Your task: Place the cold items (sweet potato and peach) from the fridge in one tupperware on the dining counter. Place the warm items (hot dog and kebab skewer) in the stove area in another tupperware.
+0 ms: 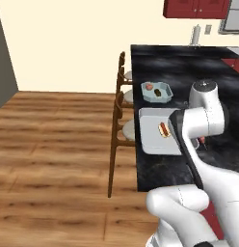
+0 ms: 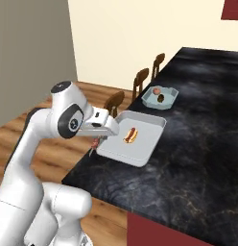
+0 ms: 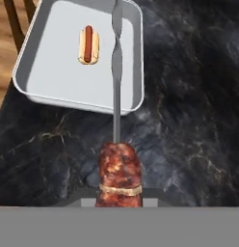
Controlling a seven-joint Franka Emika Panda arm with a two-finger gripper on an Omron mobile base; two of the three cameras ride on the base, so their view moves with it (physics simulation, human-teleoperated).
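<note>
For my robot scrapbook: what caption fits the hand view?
Shut gripper holds a browned meat kebab skewer above the black marble counter, near the grey tray-like tupperware holding a hot dog.

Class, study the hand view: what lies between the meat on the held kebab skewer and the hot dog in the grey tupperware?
In the hand view, between the kebab skewer meat and the hot dog lie bare black counter, then the grey tupperware rim and floor. The skewer's metal rod crosses alongside.

I can read no text, label, brand, number or sign anywhere from my cameras: nothing on the dark marble tabletop point(image 2: 197, 144), the grey tupperware point(image 3: 54, 82), the red cabinets point(image 1: 196, 8) or the walls.
</note>
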